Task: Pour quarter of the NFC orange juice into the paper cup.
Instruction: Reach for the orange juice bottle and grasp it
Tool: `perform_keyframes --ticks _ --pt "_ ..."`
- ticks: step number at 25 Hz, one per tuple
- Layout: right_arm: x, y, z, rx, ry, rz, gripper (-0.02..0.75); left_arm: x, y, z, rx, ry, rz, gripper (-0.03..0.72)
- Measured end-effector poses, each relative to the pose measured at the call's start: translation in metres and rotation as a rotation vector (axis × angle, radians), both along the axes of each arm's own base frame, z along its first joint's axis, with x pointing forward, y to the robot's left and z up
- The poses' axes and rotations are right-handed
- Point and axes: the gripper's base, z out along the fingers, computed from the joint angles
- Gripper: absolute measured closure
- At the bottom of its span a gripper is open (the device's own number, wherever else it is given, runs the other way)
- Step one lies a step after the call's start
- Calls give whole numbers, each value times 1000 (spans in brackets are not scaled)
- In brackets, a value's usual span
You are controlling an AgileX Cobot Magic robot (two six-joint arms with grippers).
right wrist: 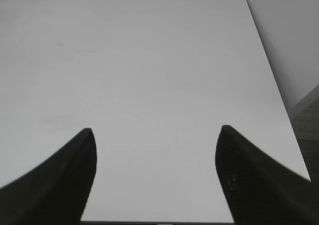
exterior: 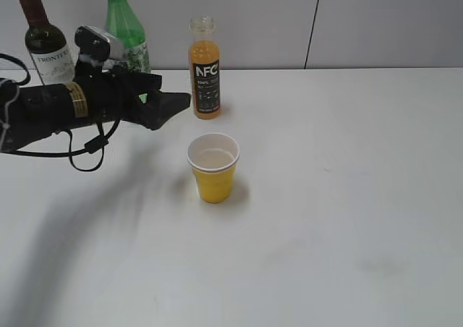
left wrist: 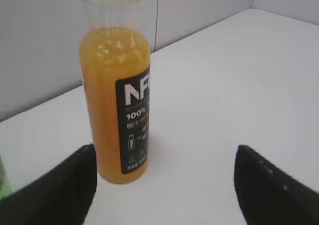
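Note:
The NFC orange juice bottle stands upright near the back wall, cap off, black label facing front. It also shows in the left wrist view. The yellow paper cup stands in front of it, upright, with a little pale liquid or bare white inside. My left gripper is open and empty, just left of the bottle, fingertips apart from it. My right gripper is open and empty over bare table; it does not show in the exterior view.
A dark wine bottle and a taller green plastic bottle stand at the back left behind my left arm. The white table ends at a grey wall behind and at an edge in the right wrist view.

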Motion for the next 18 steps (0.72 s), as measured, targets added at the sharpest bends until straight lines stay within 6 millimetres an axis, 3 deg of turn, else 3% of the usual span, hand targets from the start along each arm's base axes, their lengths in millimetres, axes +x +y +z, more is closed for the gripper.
perform_keyframes --ticks 11,18 --pt "0 0 0 0 0 0 148 27 -23 -16 -3 -11 -17 23" --pt "0 0 0 0 0 0 148 40 -21 -26 -58 48 119 23"
